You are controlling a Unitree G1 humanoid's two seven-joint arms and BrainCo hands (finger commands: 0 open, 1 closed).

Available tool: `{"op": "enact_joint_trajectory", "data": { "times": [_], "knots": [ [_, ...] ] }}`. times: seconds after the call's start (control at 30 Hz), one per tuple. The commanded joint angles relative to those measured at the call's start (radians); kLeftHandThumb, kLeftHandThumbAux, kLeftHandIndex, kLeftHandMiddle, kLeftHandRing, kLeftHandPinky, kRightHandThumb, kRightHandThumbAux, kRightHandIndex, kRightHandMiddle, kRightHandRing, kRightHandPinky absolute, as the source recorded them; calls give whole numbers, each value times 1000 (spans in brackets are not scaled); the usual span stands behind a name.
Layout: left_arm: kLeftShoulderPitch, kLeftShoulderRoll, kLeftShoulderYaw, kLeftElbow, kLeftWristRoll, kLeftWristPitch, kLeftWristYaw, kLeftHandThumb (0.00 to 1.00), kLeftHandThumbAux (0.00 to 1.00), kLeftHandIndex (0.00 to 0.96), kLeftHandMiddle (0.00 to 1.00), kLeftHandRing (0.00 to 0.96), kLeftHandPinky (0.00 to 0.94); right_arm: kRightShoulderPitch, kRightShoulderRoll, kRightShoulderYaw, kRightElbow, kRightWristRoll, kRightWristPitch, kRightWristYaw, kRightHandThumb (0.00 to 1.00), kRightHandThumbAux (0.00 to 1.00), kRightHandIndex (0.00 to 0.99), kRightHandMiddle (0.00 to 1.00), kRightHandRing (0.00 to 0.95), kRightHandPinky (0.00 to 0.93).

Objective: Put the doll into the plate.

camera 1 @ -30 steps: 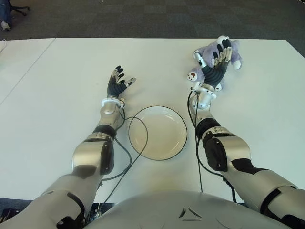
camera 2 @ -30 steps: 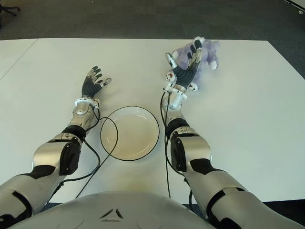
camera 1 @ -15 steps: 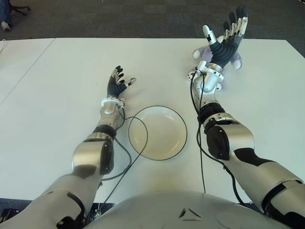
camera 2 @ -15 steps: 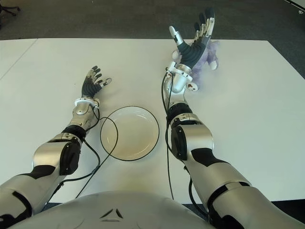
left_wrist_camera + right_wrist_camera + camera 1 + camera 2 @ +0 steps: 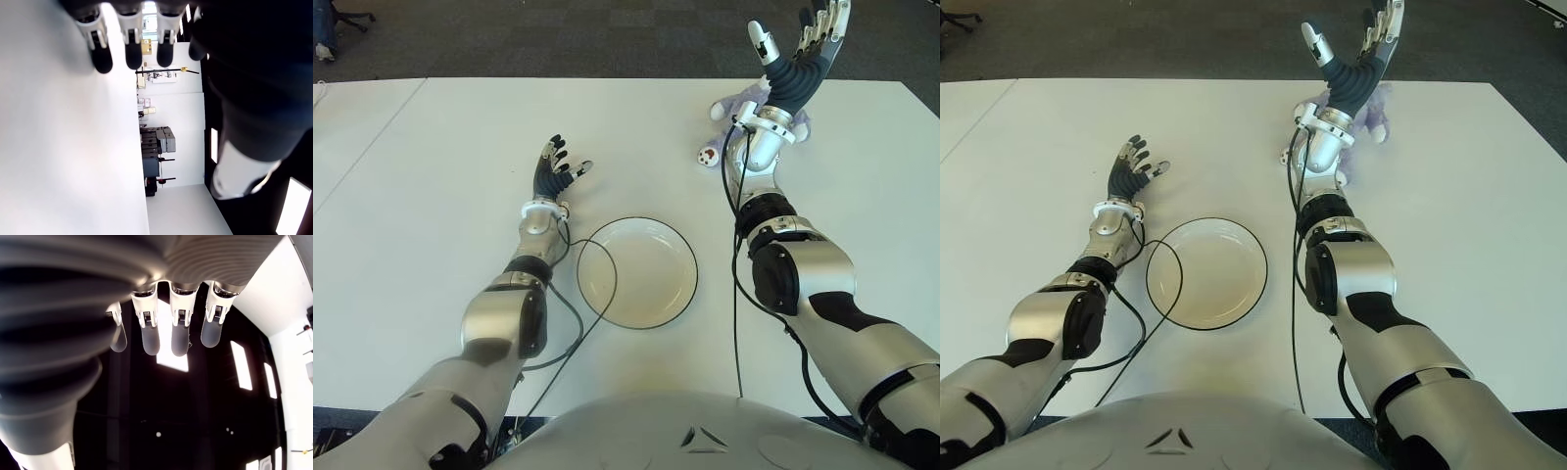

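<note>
A purple plush doll [image 5: 728, 106] lies on the white table [image 5: 431, 196] at the far right, partly hidden behind my right wrist. My right hand [image 5: 800, 44] is raised above the doll, fingers spread wide and pointing up, holding nothing. The white plate [image 5: 637, 271] with a dark rim sits empty near the middle front of the table. My left hand [image 5: 557, 167] shows to the left of the plate, fingers spread and holding nothing.
A black cable [image 5: 570, 323] loops from my left arm over the plate's left rim. Dark carpet [image 5: 558, 39] lies beyond the table's far edge. A seam [image 5: 372, 137] divides the tabletop at the left.
My right hand has lifted off the doll and risen farther from the table, fingers tilting upward. The doll stays where it lay. The left hand has not moved.
</note>
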Motion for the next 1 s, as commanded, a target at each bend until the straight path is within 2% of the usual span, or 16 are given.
{"op": "enact_joint_trajectory", "data": {
  "times": [0.03,0.23,0.37,0.53,0.6,0.7,0.8,1.0],
  "knots": [
    [134,-41,-3,91,9,113,4,32,825,83,92,99,140,-12,-14,19,22,-8,17,51,0,845,148,167,139,142],
    [133,-44,1,90,4,112,-2,38,841,87,99,101,141,-16,-67,75,36,-60,85,106,0,868,158,171,143,139],
    [132,-45,-1,90,4,113,-4,34,848,84,95,97,134,-21,-127,119,47,-93,159,188,0,892,156,166,134,119],
    [133,-46,-6,90,10,106,-1,33,858,93,96,98,137,-31,-246,211,74,-196,259,255,0,897,156,153,117,79],
    [132,-46,-8,90,12,107,0,33,861,94,97,99,141,-41,-286,242,94,-231,307,277,0,868,150,127,93,44],
    [130,-47,-8,90,15,107,2,34,871,93,101,103,148,-55,-319,287,108,-278,371,291,0,822,138,88,58,17],
    [127,-49,-5,91,13,115,3,25,868,91,101,104,143,-61,-351,358,120,-351,447,284,0,778,127,48,20,1],
    [125,-53,-7,90,18,108,13,21,877,94,100,104,146,-47,-386,463,140,-449,537,267,3,742,118,2,0,0]
  ]
}}
